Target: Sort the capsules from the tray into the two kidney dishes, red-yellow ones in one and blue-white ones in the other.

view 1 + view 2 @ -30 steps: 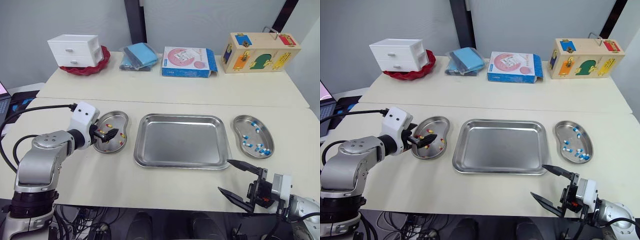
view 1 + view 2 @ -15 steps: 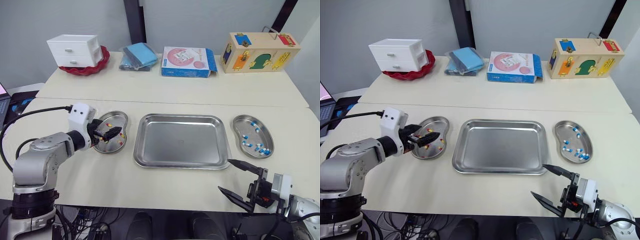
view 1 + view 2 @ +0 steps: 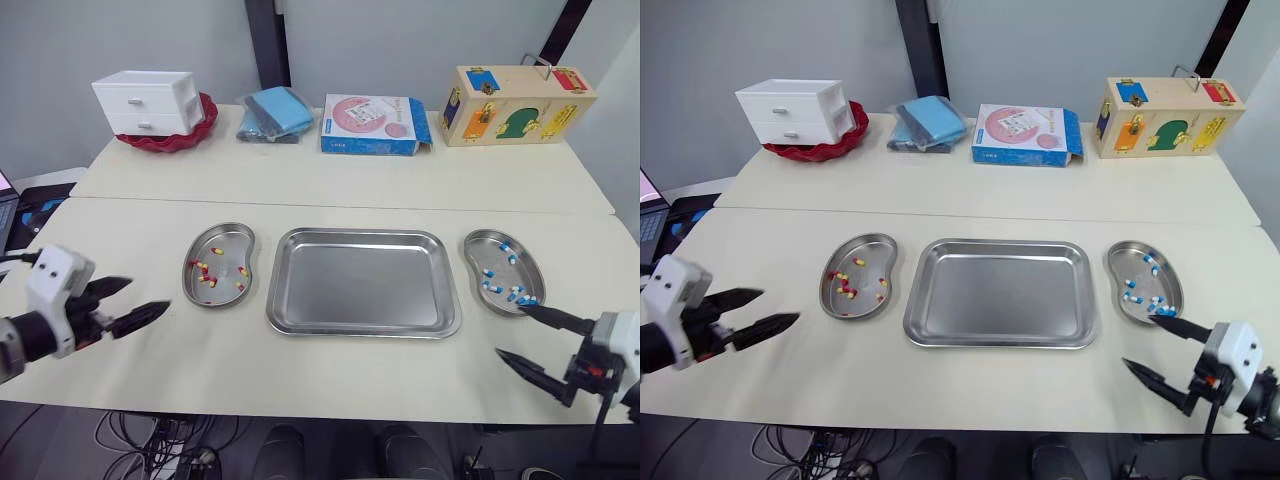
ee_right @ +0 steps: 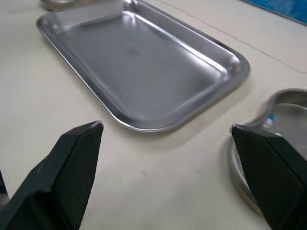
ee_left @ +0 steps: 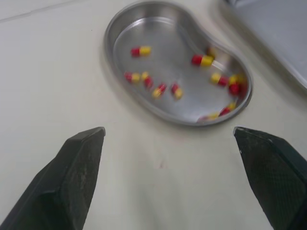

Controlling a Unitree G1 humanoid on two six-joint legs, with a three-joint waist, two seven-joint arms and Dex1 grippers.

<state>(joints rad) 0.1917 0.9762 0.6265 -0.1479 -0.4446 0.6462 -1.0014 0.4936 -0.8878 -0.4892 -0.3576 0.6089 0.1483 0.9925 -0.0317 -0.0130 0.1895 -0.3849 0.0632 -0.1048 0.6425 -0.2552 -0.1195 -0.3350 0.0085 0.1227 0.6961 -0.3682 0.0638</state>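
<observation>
The steel tray [image 3: 363, 293] lies in the middle of the table with no capsules in it. To its left, a kidney dish [image 3: 219, 264] holds several red-yellow capsules [image 5: 200, 60]. To its right, a second kidney dish [image 3: 504, 269] holds several blue-white capsules [image 3: 512, 294]. My left gripper [image 3: 125, 304] is open over the table's near left, well short of the left dish, with nothing between its fingers. Near the front right edge, my right gripper [image 3: 535, 342] is open and empty, just in front of the right dish.
Along the back of the table stand a white drawer box [image 3: 148, 101] on a red dish, a blue cloth bundle [image 3: 277, 113], a blue-pink box [image 3: 375, 124] and a wooden latch-board box [image 3: 522, 90]. A laptop corner [image 3: 8, 195] shows at far left.
My left gripper has pulled back from over the left dish to the table's near left edge. The right gripper has moved to the right, toward the right dish. Both stay open.
</observation>
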